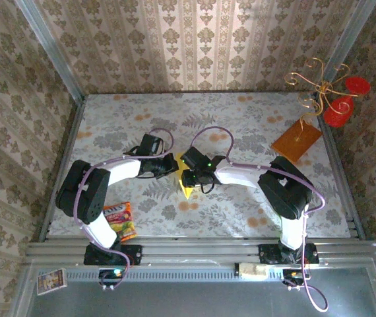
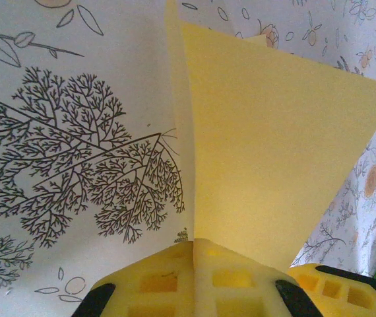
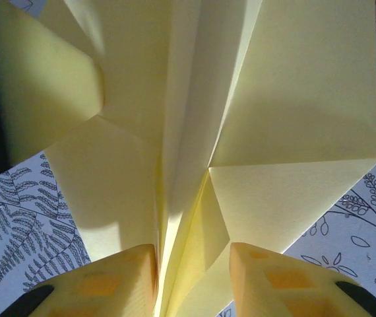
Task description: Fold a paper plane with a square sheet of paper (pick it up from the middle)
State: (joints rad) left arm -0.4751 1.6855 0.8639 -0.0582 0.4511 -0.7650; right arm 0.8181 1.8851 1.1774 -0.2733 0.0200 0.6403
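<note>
The pale-yellow sheet of paper point(image 1: 185, 189) is folded into layered, pointed flaps with a centre crease and is held up off the table between both arms. In the left wrist view, my left gripper point(image 2: 194, 241) is shut on a folded edge of the paper point(image 2: 274, 152), which stands upright from the pads. My right gripper point(image 3: 193, 254) straddles the paper's point(image 3: 287, 99) centre folds. Its jaws stand apart: the left pad touches the layers, and a gap remains at the right pad point(image 3: 267, 277). In the top view, the left gripper point(image 1: 173, 165) and the right gripper point(image 1: 187, 173) meet mid-table.
An orange-brown square board point(image 1: 296, 140) lies at the back right beside a gold wire stand with red discs point(image 1: 336, 99). A colourful snack packet point(image 1: 121, 220) lies near the left arm's base. A small card point(image 1: 51, 281) sits on the front rail. Patterned walls enclose the table.
</note>
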